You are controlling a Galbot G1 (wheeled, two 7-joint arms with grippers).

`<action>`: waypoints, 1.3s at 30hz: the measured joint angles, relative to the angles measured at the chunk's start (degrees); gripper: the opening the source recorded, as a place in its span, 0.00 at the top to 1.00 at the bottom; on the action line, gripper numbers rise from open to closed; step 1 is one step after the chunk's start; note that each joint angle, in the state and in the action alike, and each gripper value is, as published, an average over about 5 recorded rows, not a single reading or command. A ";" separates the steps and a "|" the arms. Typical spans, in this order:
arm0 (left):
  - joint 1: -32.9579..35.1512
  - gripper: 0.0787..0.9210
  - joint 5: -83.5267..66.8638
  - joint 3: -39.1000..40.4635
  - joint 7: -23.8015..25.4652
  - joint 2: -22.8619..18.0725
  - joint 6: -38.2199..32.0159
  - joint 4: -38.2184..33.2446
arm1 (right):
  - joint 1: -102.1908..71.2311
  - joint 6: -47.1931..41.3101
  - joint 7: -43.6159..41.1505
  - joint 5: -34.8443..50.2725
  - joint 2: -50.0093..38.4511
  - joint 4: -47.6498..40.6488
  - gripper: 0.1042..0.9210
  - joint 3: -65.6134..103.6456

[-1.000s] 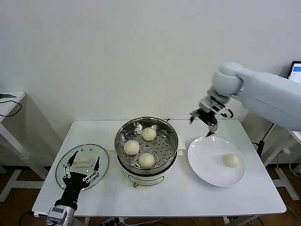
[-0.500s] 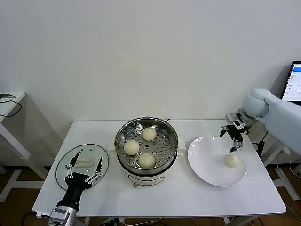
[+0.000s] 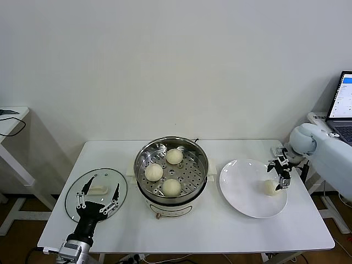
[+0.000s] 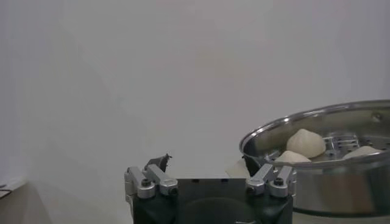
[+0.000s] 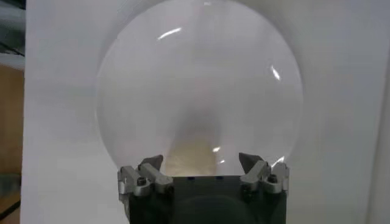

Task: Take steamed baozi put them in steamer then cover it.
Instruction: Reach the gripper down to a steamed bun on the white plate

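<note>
White counter (image 3: 220,231) against a plain pale wall; laptop (image 3: 342,107) far right. Steamer (image 3: 171,169) central, three steamed baozi (image 3: 171,187) inside, fourth (image 3: 269,187) on plate (image 3: 242,192). Cover (image 3: 96,193) left. Right tool (image 3: 279,172) wide open over fourth bun, gripping nothing; left tool (image 3: 98,196) open, empty, above cover.

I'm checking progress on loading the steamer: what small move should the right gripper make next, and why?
Probably lower the right gripper a little and close on the last baozi. It hangs open right over that bun on the white plate, while three buns already sit in the steamer. The left gripper waits open above the cover.
</note>
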 measured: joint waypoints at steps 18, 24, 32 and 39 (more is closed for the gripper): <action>-0.18 0.12 0.00 -0.53 0.00 0.00 -0.03 0.74 | -4.86 1.27 1.13 -5.37 3.63 -5.19 0.12 5.16; -0.26 0.12 0.00 -0.45 0.00 -0.04 -0.08 0.92 | -5.52 1.86 1.28 -6.54 4.27 -6.29 0.12 6.03; -0.29 0.12 0.01 -0.32 0.00 -0.06 -0.09 0.79 | -6.11 2.26 1.34 -7.44 4.68 -6.95 0.12 6.83; -0.26 0.12 0.01 -0.34 0.00 -0.05 -0.08 0.70 | -6.30 2.43 1.44 -7.72 5.33 -7.41 0.16 7.07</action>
